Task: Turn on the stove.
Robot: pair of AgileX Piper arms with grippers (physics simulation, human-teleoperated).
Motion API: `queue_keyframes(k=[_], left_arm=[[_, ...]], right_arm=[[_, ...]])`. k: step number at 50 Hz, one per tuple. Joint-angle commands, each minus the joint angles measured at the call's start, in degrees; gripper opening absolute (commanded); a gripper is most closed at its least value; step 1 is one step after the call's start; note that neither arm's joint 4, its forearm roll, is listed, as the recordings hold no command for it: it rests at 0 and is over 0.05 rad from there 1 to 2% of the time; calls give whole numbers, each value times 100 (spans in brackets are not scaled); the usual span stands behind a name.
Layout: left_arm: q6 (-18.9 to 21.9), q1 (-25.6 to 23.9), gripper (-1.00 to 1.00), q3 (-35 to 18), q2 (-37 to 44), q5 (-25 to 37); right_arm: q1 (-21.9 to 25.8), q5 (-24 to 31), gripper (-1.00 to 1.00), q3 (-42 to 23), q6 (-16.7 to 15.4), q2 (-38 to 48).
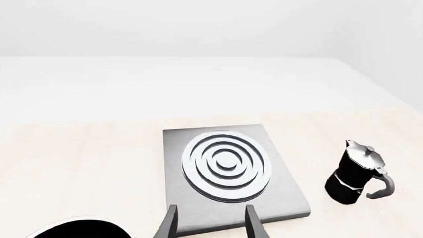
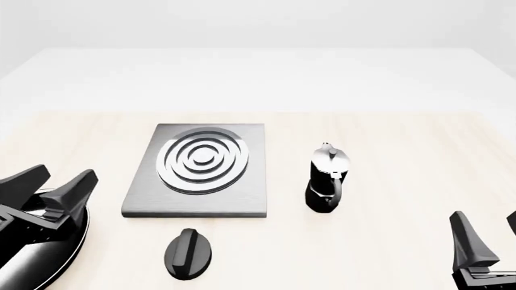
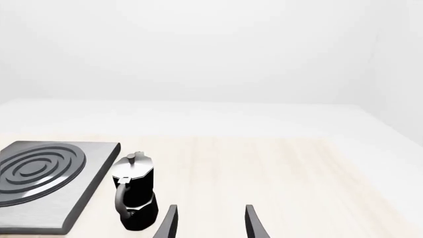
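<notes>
The stove point(image 2: 198, 171) is a flat grey metal slab with silver burner rings point(image 2: 205, 159), lying left of centre on the table. Its separate black round knob point(image 2: 188, 254) sits on the table just in front of the slab, raised bar pointing away from me. My left gripper point(image 2: 52, 183) hovers open and empty at the left, well clear of the knob. In the left wrist view the stove point(image 1: 231, 171) lies straight ahead of the open left gripper point(image 1: 210, 225); the knob is out of that view. My right gripper point(image 2: 489, 235) is open and empty at the front right.
A black-and-silver moka pot point(image 2: 325, 180) stands upright right of the stove, also visible as the moka pot point(image 3: 135, 198) ahead of the right gripper point(image 3: 210, 225). A glossy black frying pan point(image 2: 45, 257) lies at the front left under the left gripper.
</notes>
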Motion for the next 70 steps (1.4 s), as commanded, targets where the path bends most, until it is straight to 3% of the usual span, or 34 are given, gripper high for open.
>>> queue_keyframes(k=[1,15,39,44,70], left_arm=[[-159,-317,100,-360,556,188],[13,-776,100,-330,736,86],[-697,-1133,100,-208,1845,-416],[-627,-1144,100,-163,1830,-511],[-1028,-1307,100,238,2211,-983]], right_arm=[[5,-25,100,4,-30,56],[-31,14,100,0,-91,11],[33,-96,100,7,-69,193],[44,-116,100,8,-61,221],[64,-74,100,8,-6,155]])
